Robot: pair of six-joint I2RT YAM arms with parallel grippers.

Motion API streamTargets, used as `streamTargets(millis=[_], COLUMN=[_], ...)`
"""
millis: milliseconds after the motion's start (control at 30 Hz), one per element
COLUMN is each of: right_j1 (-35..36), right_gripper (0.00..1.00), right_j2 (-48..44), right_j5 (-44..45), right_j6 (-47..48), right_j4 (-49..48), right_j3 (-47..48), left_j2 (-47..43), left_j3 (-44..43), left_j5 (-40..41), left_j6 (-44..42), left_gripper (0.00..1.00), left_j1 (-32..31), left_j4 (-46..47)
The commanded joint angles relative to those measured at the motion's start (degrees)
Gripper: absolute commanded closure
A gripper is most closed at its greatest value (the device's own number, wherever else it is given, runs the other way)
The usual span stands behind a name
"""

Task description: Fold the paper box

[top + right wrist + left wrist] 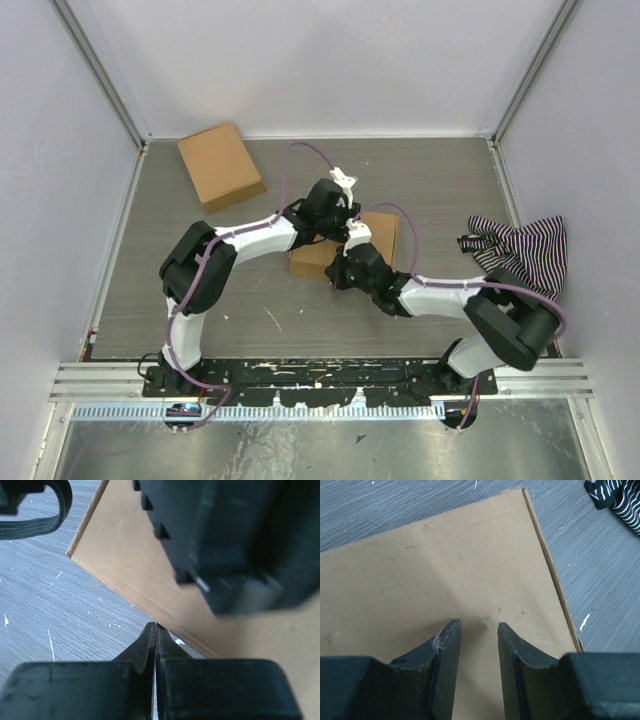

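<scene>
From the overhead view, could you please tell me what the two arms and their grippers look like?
Both the left arm and right arm have white links with bulky black joints, and a purple cable loops along each. The left gripper and right gripper have flat, tapered black fingers.

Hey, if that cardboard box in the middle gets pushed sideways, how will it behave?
The paper box looks thin-walled and light, so it probably slides on the smooth table. Low and flat, it likely won't tip; its top may flex.
</scene>
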State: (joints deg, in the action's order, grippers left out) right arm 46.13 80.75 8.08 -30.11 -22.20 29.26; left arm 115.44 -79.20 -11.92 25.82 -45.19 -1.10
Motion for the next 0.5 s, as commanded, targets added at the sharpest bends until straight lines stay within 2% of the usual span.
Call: streamTargets(millis=[0,167,467], right_j1=[-0.65,-0.65,-0.62], right_gripper=[0.99,0.99,0.99], right_j2=[6.45,8.24,1.26], right_j5=[2.59,12.12,15.05], right_j6=[2.40,0.57,2.52], right_j4=[-7.39,-10.04,-4.63], right_j3=[5.69,4.26,2.06], left_j2=[2.63,1.11,-2.40], left_j3=[5.77,7.48,9.07], left_j5=[-2.51,-2.07,3.30], left_j6=[-0.20,0.44,0.89], left_gripper=[0.57,0.57,0.57], left_j1=[-2.04,-2.09,-1.92], left_j4=[-12.60,-12.25,-14.69])
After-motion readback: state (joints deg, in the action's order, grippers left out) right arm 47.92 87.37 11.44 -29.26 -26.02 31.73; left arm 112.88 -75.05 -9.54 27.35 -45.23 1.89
